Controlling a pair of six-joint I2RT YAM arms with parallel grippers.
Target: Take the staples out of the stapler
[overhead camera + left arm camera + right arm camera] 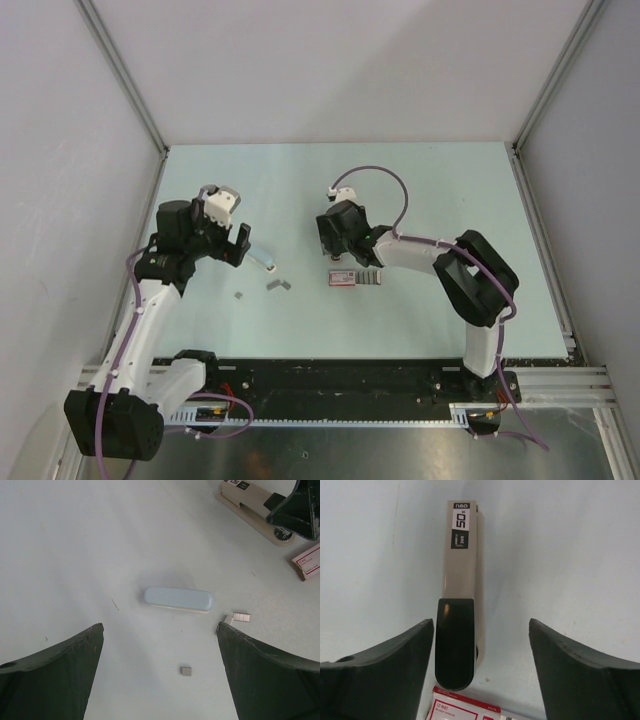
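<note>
The beige stapler (461, 565) with a black rear end lies closed on the table, and also shows in the left wrist view (247, 502). My right gripper (481, 625) is open over it, the black end close to its left finger, not touching. In the top view the right gripper (338, 250) hides the stapler. Small grey staple pieces lie loose on the table: two strips (242, 617) and one short piece (186, 670), seen from above too (278, 284) (238, 296). My left gripper (160, 630) (238, 245) is open and empty above them.
A light blue oblong object (179, 600) lies between the left gripper and the stapler. A small red-and-white flat box (465, 707) (343, 278) lies right by the stapler's black end, with a grey part (370, 277) beside it. Enclosure walls stand on three sides.
</note>
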